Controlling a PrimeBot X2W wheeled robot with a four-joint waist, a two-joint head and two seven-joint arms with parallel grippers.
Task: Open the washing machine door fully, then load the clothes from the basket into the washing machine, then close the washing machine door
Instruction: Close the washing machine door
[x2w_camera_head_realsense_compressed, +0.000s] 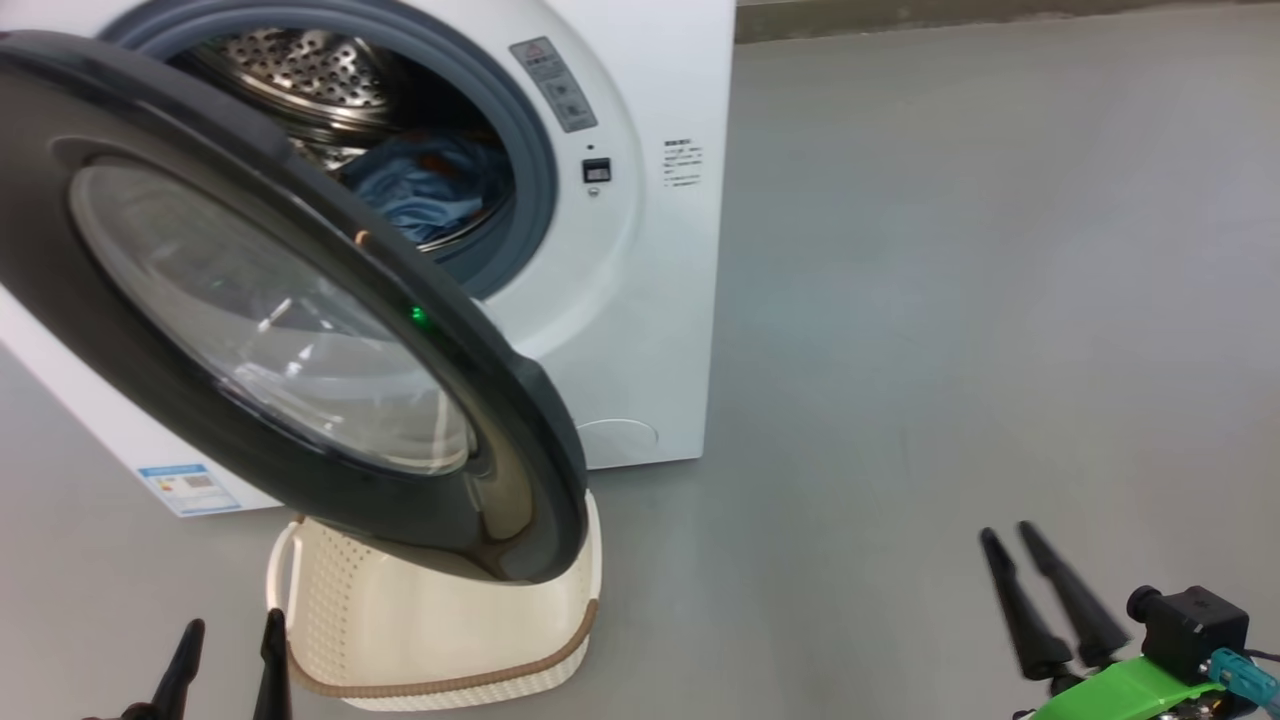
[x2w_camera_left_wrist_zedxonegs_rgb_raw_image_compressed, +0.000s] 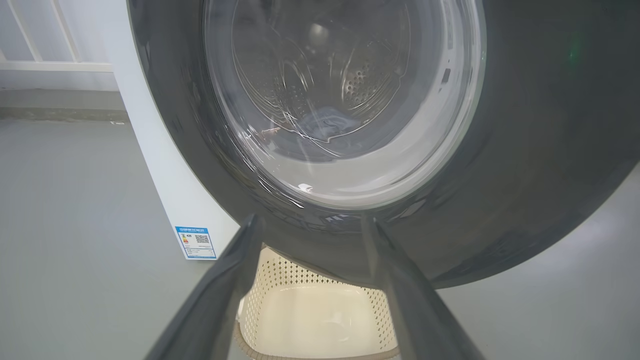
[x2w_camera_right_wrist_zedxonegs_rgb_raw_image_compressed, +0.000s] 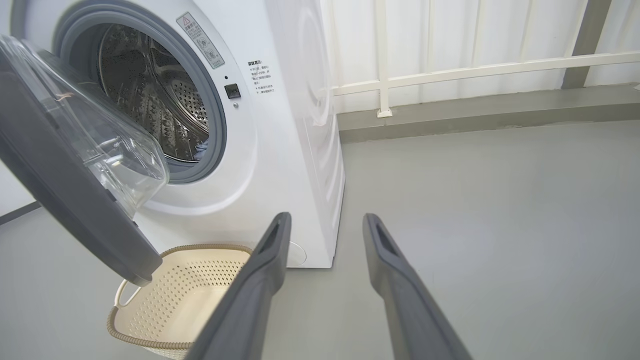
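The washing machine (x2w_camera_head_realsense_compressed: 640, 300) stands at the upper left. Its door (x2w_camera_head_realsense_compressed: 300, 330) hangs partly swung out over the basket (x2w_camera_head_realsense_compressed: 440, 630). Light blue clothes (x2w_camera_head_realsense_compressed: 430, 185) lie in the steel drum and show dimly through the door glass as clothes (x2w_camera_left_wrist_zedxonegs_rgb_raw_image_compressed: 325, 122). What I see of the inside of the basket (x2w_camera_right_wrist_zedxonegs_rgb_raw_image_compressed: 185, 290) holds nothing. My left gripper (x2w_camera_head_realsense_compressed: 230, 635) is open, low at the left beside the basket, and my left gripper (x2w_camera_left_wrist_zedxonegs_rgb_raw_image_compressed: 310, 222) points at the door (x2w_camera_left_wrist_zedxonegs_rgb_raw_image_compressed: 525, 175) rim. My right gripper (x2w_camera_head_realsense_compressed: 1006, 532) is open over bare floor to the right, and my right gripper (x2w_camera_right_wrist_zedxonegs_rgb_raw_image_compressed: 326, 218) holds nothing.
Grey floor (x2w_camera_head_realsense_compressed: 950, 300) spreads to the right of the machine. A white railing (x2w_camera_right_wrist_zedxonegs_rgb_raw_image_compressed: 475, 70) and a low kerb run behind it. A blue label (x2w_camera_left_wrist_zedxonegs_rgb_raw_image_compressed: 196, 242) sits low on the machine's front. The basket (x2w_camera_left_wrist_zedxonegs_rgb_raw_image_compressed: 320, 310) lies under the door's lower rim.
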